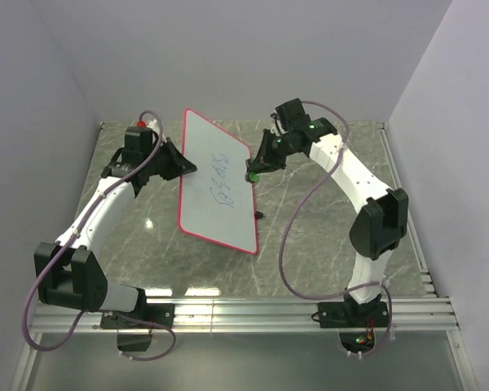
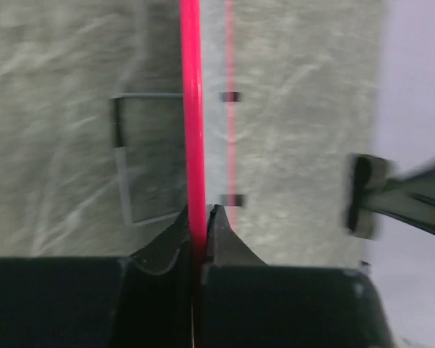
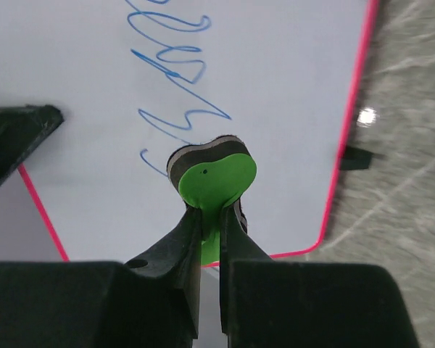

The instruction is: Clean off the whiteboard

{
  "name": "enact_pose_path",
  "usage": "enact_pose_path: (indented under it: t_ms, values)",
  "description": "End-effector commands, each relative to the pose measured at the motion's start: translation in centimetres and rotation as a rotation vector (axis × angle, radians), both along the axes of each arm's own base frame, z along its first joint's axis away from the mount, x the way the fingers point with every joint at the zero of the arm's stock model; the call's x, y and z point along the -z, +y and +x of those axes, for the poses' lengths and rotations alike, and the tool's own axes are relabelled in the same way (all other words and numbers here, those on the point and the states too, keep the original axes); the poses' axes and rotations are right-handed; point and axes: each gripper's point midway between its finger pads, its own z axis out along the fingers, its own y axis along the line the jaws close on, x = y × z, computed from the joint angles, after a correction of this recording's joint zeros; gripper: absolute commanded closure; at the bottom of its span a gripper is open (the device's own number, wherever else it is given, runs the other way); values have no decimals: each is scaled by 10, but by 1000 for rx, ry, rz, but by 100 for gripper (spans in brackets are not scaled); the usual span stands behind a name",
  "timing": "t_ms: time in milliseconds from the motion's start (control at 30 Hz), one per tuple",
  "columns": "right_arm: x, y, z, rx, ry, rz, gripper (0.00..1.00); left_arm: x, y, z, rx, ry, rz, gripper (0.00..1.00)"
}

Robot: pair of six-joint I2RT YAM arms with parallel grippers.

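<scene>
**Whiteboard.** The large flat rectangular whiteboard has a white surface, rounded corners and a thin red rim. In the top view it sits just toward 11 o'clock from the centre of the grey marbled table. Its long axis runs from about 12 o'clock to 6 o'clock. It appears tilted, with the 9 o'clock long edge raised. The pictures do not show whether the opposite edge rests on the table.

**Markings.** Looping blue scribbles run down the middle of the white surface. Two small black tabs project from the long edge at 3 o'clock.

**Left gripper.** The left gripper is at 9 o'clock of the whiteboard, at the upper half of that long edge. In the left wrist view the board is seen almost edge-on. The fingers are drawn narrow and pinch the red rim between their tips.

**Right gripper.** The right gripper is at 3 o'clock of the whiteboard, directly across from the left gripper. Its fingers are closed tight on the stem of a small heart-shaped green eraser with a black felt layer on its far face. In the right wrist view the eraser head lies over the white surface, at the lower end of the blue scribbles. Contact between felt and board cannot be confirmed.
</scene>
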Motion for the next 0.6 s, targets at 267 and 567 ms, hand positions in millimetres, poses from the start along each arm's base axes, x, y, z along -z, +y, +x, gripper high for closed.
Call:
enact_pose_path:
  t_ms: [267,567]
  values:
    - [-17,91,47,-97,39,274,100,50,-3,-5,202,88,160,100]
    - [-14,135,92,-43,59,394,100,67,-10,-1,276,149,157,100]
